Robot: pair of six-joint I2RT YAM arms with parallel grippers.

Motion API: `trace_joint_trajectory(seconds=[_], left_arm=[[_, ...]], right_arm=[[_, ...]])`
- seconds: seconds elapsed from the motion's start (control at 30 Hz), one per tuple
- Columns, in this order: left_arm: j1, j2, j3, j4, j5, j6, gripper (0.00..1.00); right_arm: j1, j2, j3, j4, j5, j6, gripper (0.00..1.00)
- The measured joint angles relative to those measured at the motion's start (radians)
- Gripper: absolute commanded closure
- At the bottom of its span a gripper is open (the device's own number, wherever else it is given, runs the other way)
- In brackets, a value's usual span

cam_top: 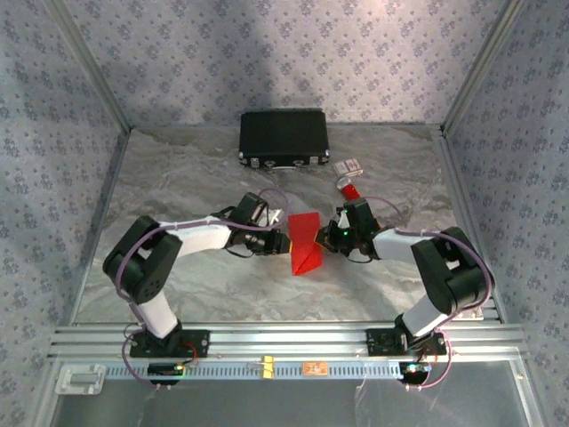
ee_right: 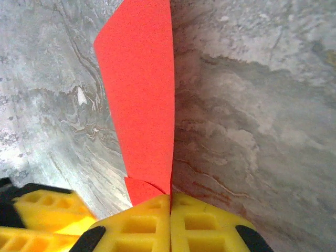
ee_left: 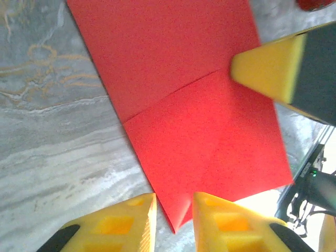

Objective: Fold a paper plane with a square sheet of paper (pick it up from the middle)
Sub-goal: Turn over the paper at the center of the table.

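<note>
The square sheet of paper is bright red and partly folded, lying mid-table between both grippers. In the left wrist view the paper shows a flap with a diagonal crease, and its pointed corner reaches into the gap of my left gripper, which is open with its jaws a little apart. My right gripper is shut on the paper's edge; the sheet stretches out from its closed fingers. From above, the left gripper and the right gripper flank the paper.
A black case lies at the back of the marble-patterned table. A small pale box and a red tube sit behind the right arm. Patterned walls enclose the table on three sides.
</note>
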Motion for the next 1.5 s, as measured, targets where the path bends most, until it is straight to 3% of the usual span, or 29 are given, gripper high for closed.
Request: trace_joint_trajectory(seconds=[0.2,0.5,0.93,1.3,1.4,1.5], left_arm=[[0.003,-0.126,-0.061,0.045,-0.034,-0.056,0.74],[0.032,-0.15,-0.074,0.035,-0.043,-0.082,0.73],[0.1,-0.204,-0.092,0.018,-0.056,-0.089,0.67],[0.226,-0.317,-0.092,-0.091,-0.148,-0.002,0.32],[0.255,-0.33,-0.092,-0.108,-0.165,0.011,0.09],[0.285,-0.352,-0.092,-0.139,-0.176,0.037,0.0]], right_arm=[[0.03,-0.143,0.046,-0.207,0.115,0.031,0.92],[0.024,-0.378,0.039,-0.348,0.232,0.103,0.91],[0.001,-0.401,0.089,-0.484,0.26,0.046,0.92],[0.01,-0.392,0.189,-0.611,0.293,-0.133,0.92],[0.018,-0.386,0.213,-0.657,0.296,-0.182,0.92],[0.034,-0.36,0.259,-0.73,0.324,-0.232,0.92]])
